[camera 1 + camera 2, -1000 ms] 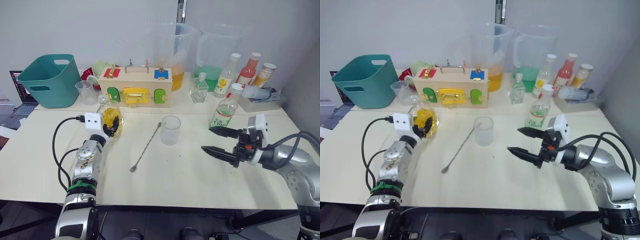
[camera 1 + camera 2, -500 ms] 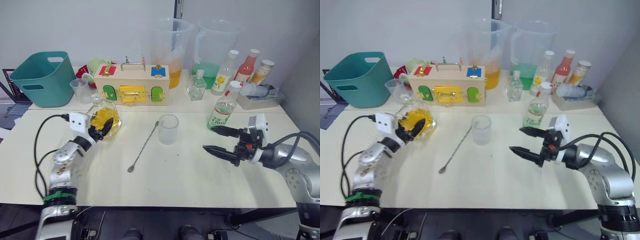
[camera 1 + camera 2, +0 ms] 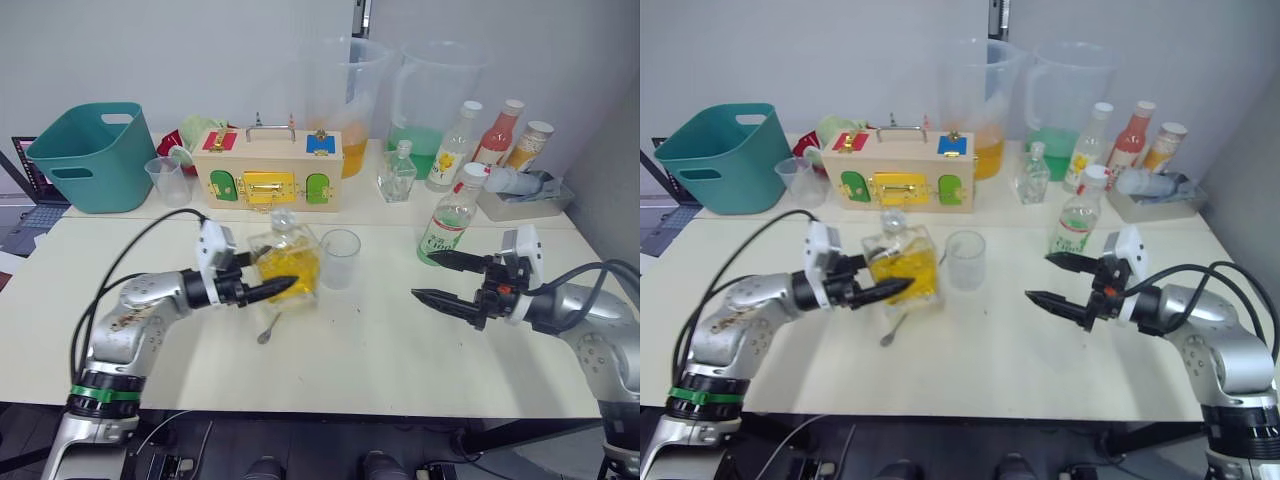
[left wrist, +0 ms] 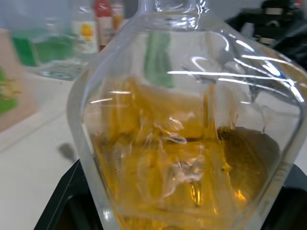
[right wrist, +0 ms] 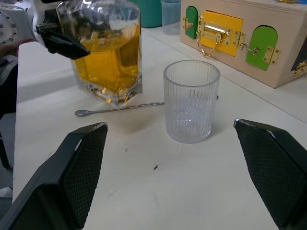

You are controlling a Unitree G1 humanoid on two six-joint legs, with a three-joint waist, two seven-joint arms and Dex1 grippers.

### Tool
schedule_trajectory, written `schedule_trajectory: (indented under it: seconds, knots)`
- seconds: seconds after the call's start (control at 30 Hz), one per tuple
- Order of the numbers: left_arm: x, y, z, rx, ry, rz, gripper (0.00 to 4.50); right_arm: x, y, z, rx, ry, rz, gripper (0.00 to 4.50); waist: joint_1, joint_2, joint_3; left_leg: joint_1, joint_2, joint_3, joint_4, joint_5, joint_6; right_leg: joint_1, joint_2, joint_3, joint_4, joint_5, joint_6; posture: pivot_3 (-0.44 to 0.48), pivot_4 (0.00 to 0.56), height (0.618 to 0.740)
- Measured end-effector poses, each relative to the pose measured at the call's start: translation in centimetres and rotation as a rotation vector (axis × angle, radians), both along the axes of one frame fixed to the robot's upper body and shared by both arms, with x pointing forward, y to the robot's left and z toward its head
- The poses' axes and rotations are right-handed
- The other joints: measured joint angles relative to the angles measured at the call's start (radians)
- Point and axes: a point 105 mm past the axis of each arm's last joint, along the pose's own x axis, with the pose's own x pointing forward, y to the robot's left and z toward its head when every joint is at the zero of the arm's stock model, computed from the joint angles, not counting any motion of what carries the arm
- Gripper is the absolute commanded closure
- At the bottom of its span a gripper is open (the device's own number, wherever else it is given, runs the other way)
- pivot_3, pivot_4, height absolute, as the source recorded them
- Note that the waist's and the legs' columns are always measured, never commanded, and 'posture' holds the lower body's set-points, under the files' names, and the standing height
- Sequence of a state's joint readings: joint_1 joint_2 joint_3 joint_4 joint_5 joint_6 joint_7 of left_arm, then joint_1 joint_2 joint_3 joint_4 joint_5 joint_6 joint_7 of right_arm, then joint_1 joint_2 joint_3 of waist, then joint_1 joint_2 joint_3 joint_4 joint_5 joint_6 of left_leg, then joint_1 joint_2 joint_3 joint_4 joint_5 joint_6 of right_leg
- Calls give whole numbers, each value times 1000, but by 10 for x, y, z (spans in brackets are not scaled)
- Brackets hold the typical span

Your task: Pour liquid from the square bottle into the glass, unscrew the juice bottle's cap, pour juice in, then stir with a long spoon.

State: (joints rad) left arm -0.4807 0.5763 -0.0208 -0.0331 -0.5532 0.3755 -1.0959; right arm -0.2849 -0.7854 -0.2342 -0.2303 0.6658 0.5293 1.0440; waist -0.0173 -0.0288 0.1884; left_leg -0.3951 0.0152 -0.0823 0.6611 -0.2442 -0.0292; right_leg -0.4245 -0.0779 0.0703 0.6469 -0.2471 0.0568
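The square bottle (image 3: 287, 266), clear with yellow liquid, stands upright low over the table, just left of the glass (image 3: 340, 258). My left gripper (image 3: 275, 278) is shut on its sides, one black finger (image 5: 62, 41) lying across its front. The long spoon (image 5: 120, 109) lies on the table, partly hidden under the bottle, its bowl (image 3: 266, 338) toward the front. The juice bottle (image 3: 449, 222) stands right of the glass with its white cap (image 3: 472, 173) on. My right gripper (image 3: 422, 275) hovers open just in front of the juice bottle, fingers pointing at the glass.
A wooden latch box (image 3: 270, 180), a teal bin (image 3: 85, 155) and a measuring cup (image 3: 170, 182) stand at the back left. Two large pitchers (image 3: 345, 100), a small glass bottle (image 3: 397, 175), a flower-labelled bottle (image 3: 452, 148), a red bottle (image 3: 497, 138) and a tray (image 3: 525, 195) line the back right.
My left arm has carried the square bottle from the table's left side rightward to beside the glass, over the spoon. The right gripper has stayed in place, open.
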Motion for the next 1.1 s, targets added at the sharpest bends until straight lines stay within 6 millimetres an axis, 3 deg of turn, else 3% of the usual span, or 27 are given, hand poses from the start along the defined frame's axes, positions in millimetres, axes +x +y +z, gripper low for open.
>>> schedule_trajectory:
  seconds: [0.17, 0.3, 0.37, 0.53, 0.87, 0.93, 1.0, 1.1]
  knots:
    - [-11, -28, -5, 1, -3, -177, 1712, -16, -4, -3, -11, 27, -24, 0, -1, 0, 0, 0, 0, 0, 0, 0, 0, 0, 0, 0, 0, 0, 0, 0, 150, 740]
    - [-10, -36, -6, -9, -37, -239, 1712, -23, -6, 0, -10, 24, -54, 0, -4, 0, 0, 3, 0, 1, 0, 0, 0, 3, 0, 1, -1, 0, 0, 0, 150, 740]
    - [-11, -40, -16, 17, -27, -270, 1712, -28, -9, 2, -6, 26, -74, 0, -3, 0, 0, 3, 0, 1, 0, 0, 0, 3, 0, 1, -1, 0, 0, 0, 150, 740]
    - [-13, -39, -44, 92, -4, -305, 1712, -33, -16, 1, -51, 57, -106, 0, -3, 0, 0, 3, 0, 1, 0, 0, 0, 3, 0, 1, -1, 0, 0, 0, 150, 740]
    - [-14, -36, -52, 137, -104, -335, 1712, -37, -10, 3, -39, 62, -92, 0, 0, 0, 0, 5, 0, 1, 0, 0, 0, 5, 0, 1, -1, 0, 0, 0, 150, 740]
    - [-13, -35, -52, 142, -102, -334, 698, -37, -10, 3, -40, 61, -92, 0, 0, 0, 0, 6, 0, 1, 0, 0, 0, 6, 0, 1, -1, 0, 0, 0, 150, 740]
    - [-11, -29, -56, 170, -78, -314, 102, -35, -8, 7, -40, 44, -89, 0, -4, 0, 0, 6, 0, 2, 0, 0, 0, 5, 0, 2, -1, 0, 0, 0, 150, 740]
    - [-8, -23, -53, 150, -4, -275, 42, -31, -5, 15, -39, 14, -77, 0, -4, 0, 0, 6, 0, 1, 1, 0, 0, 5, 0, 2, 0, 0, 0, 0, 150, 740]
